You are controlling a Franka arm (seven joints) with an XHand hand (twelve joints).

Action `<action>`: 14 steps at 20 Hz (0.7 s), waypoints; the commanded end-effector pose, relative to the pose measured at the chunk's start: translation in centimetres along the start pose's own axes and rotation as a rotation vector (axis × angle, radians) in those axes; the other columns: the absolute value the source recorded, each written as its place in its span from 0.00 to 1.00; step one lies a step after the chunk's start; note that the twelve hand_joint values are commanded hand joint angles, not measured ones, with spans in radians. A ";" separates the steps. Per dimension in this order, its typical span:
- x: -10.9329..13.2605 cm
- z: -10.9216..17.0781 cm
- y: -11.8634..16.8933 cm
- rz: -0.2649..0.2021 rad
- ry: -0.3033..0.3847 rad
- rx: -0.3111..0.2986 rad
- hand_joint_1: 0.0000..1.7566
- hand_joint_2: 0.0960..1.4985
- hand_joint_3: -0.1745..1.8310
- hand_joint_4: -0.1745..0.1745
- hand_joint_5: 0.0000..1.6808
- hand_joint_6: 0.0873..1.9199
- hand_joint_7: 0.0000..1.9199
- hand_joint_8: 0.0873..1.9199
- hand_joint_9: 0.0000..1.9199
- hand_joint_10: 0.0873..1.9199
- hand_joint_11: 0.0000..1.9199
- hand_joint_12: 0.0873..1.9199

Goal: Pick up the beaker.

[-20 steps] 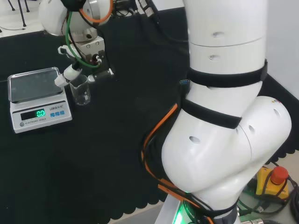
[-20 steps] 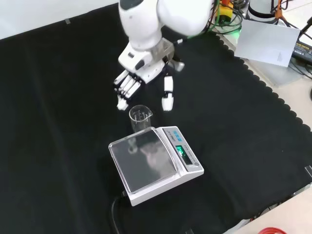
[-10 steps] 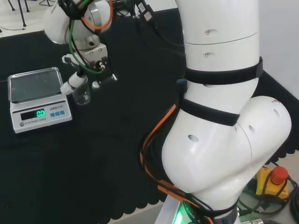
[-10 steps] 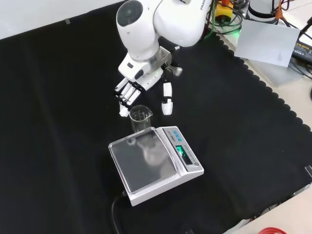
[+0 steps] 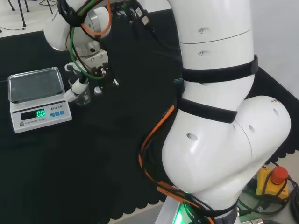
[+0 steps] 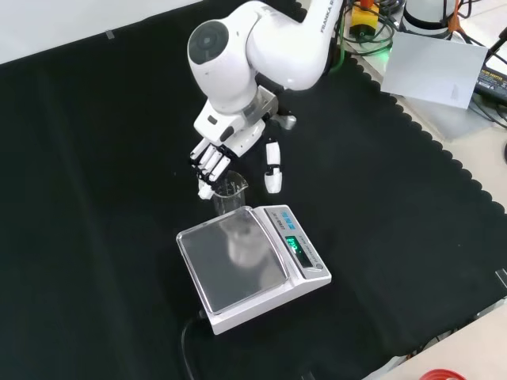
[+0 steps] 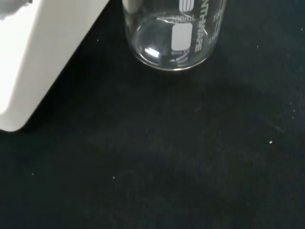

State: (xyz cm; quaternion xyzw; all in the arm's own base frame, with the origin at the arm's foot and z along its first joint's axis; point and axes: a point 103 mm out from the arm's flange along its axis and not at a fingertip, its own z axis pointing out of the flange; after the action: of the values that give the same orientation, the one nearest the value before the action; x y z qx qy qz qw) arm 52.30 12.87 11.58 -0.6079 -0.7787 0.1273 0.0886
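A clear beaker (image 6: 228,194) stands upright on the black cloth (image 6: 95,198), well in from its edges and just beside the scale (image 6: 249,265). In the front view the hand (image 6: 226,150) straddles it from above: fingers (image 6: 208,168) to its left, thumb (image 6: 272,168) to its right, spread and not closed on the glass. In the wrist view the beaker's base rests on the cloth.

A lab: digital scale (image 6: 252,265), glass beaker (image 6: 228,194).
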 end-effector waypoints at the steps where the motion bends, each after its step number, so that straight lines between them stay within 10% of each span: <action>1: -0.3 1.1 0.8 0.014 -0.022 0.030 0.35 0.43 0.15 0.64 0.11 0.00 0.10 0.35 0.15 0.42 0.00 0.83; 10: -0.1 1.8 1.5 0.077 -0.063 -0.065 0.51 0.41 0.26 0.67 0.25 0.01 0.23 0.37 0.31 0.36 0.16 0.77; 14: 0.2 2.2 1.6 0.096 -0.059 -0.132 0.56 0.37 0.39 0.75 0.33 0.36 0.34 0.42 0.46 0.30 0.31 0.69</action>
State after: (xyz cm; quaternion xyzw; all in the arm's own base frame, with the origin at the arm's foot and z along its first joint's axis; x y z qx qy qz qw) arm 53.16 12.88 9.31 -0.6340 -0.7617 0.1238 0.0497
